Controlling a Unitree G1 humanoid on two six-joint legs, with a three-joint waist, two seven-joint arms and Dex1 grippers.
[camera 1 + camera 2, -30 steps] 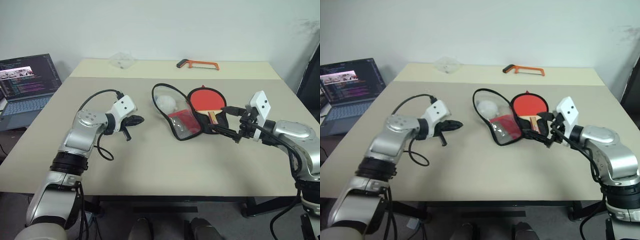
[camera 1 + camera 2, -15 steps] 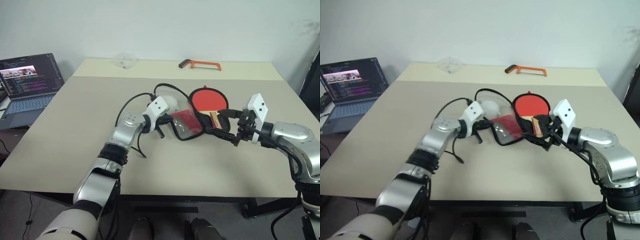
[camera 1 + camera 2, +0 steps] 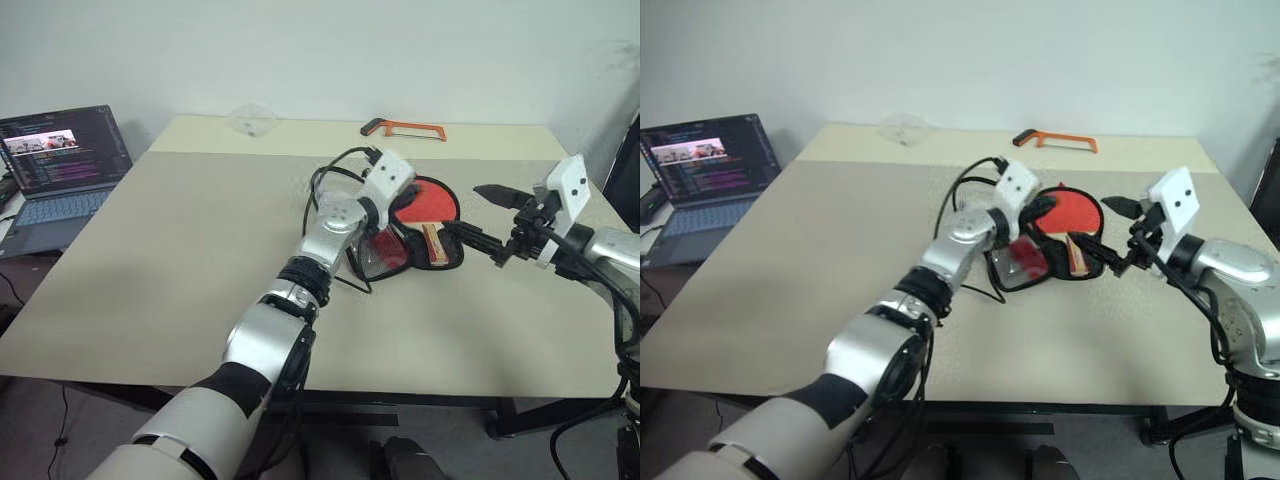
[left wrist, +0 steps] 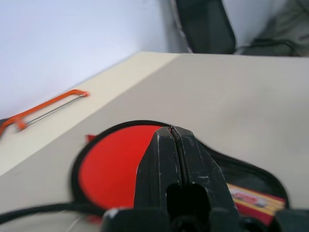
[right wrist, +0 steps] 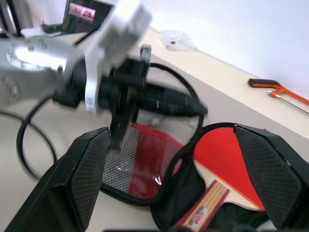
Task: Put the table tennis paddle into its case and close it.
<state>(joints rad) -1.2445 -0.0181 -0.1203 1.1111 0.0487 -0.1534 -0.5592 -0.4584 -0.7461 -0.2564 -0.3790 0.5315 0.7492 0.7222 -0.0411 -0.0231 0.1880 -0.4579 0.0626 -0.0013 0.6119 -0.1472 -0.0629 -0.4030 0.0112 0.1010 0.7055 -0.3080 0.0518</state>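
With my left tool [image 4: 173,145] closed over the paddle [image 3: 425,203], I should nudge the case [image 3: 385,252] flap across gently, right tool [image 3: 478,212] open.

Paddle [image 3: 421,203] in open case [image 3: 382,258]

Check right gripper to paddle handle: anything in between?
Nothing visible. The right gripper is open, aimed at the paddle lying in the open case, with bare table between. The shut left gripper hovers over the case's flap, off that line.
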